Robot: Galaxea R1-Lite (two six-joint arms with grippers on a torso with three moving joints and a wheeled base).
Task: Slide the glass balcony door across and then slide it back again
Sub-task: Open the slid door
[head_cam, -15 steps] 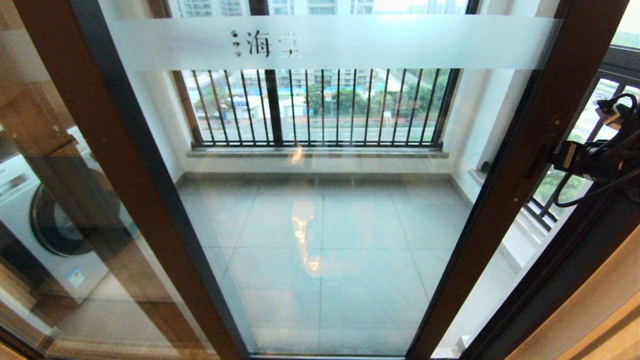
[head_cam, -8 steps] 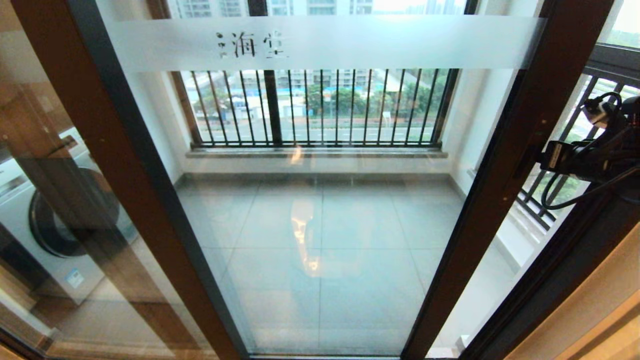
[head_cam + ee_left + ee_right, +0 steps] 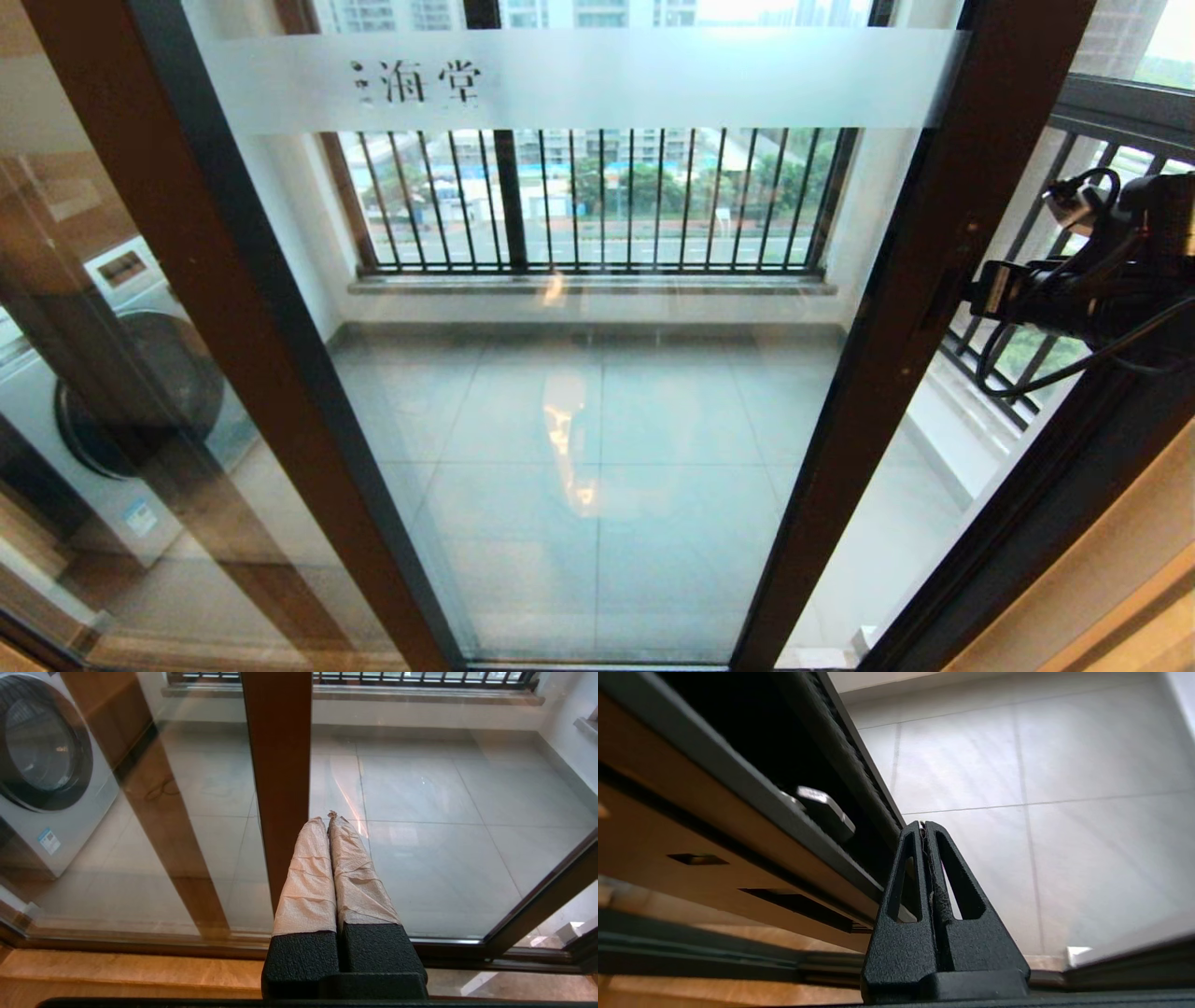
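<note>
Right end effector closed, against glass balcony door stile edge

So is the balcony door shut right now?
No, partly open. The glass balcony door has a clear gap past its right stile, where the right claw sits, closed.

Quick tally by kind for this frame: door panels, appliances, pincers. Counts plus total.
Sliding glass balcony door: 1
Fixed glass panel: 1
Washing machine: 1
Pincers: 2, left pincer shut and parked, right pincer shut at the door's edge
Total: 5
</note>
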